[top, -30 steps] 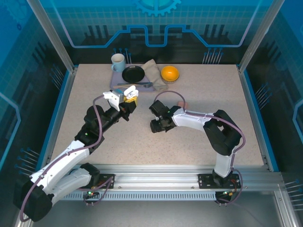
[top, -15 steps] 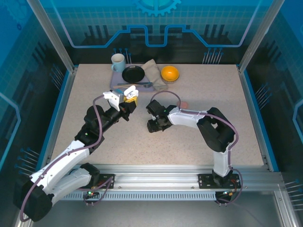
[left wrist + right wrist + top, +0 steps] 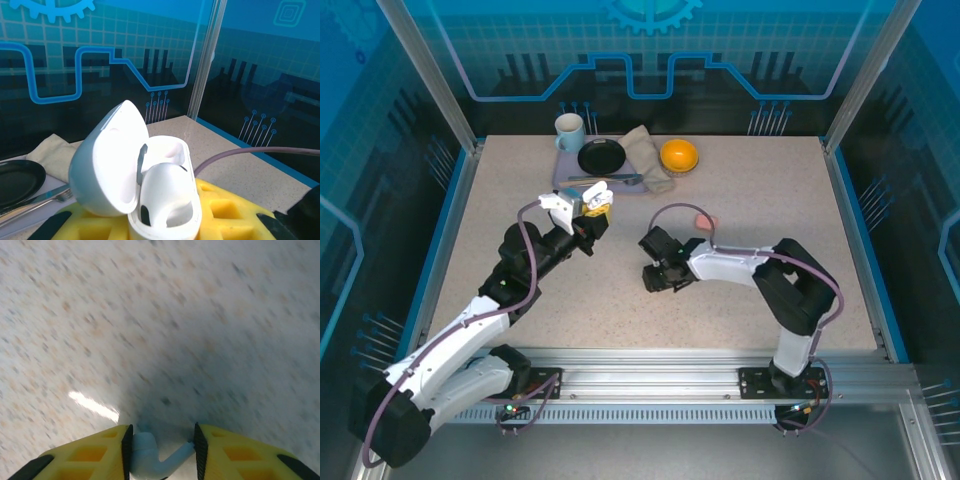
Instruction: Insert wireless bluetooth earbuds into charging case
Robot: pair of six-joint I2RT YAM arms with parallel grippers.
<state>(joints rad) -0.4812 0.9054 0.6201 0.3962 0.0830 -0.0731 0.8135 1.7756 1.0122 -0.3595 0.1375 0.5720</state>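
The white earbud (image 3: 149,459) lies crosswise in the right gripper (image 3: 162,441), pinched just above the table (image 3: 760,190). Its round head touches one yellow pad, its stem tip the other. The left gripper (image 3: 595,204) is clamped on the charging case (image 3: 167,202), held upright with the lid (image 3: 105,165) open. One of its wells holds a white earbud. The top view adds a small pink piece (image 3: 704,221) lying just beyond the right gripper.

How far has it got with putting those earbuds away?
Done: the white case is open, lid up, gripped by the left tool. In hand: the right tool pinches a white earbud low by the table, apart from the case. Left: carrying it over and seating it; something small and pink lies on the table too.
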